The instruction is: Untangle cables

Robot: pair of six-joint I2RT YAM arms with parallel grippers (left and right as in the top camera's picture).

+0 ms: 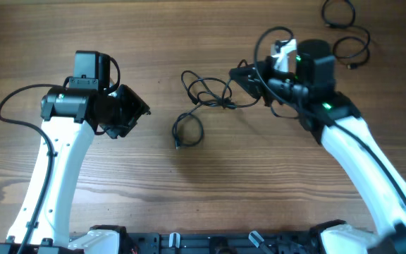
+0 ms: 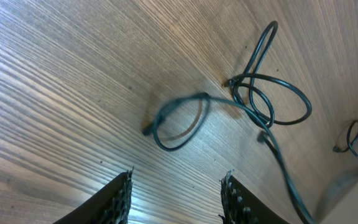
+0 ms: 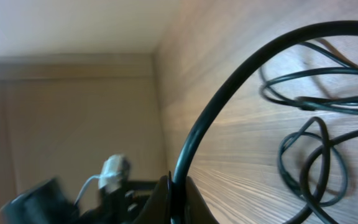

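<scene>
The tangled black cable [image 1: 220, 103] is found lying on the wooden table [image 1: 189, 190], at mid-width and slightly toward the far side, between the two arms. Several overlapping loops are seen at its far end, and one smaller loop [image 1: 175, 131] is laid out nearer and to the left, ending in a free plug. The left gripper [image 1: 129, 113] is held above the table to the left of the cable and apart from it. In the left wrist view its fingers [image 2: 120, 199] are seen about half open, nothing is held between them, and the small loop [image 2: 160, 138] is seen on the wood beyond them. The right gripper [image 1: 249, 77] is positioned at the right edge of the tangle. In the right wrist view it [image 3: 178, 190] is seen pinched shut on one strand of the cable [image 3: 180, 168], which rises from between the fingertips in a slack arc over the remaining loops. A second black cable [image 1: 351, 34] is noted coiled at the far right corner, well apart from the tangle.
</scene>
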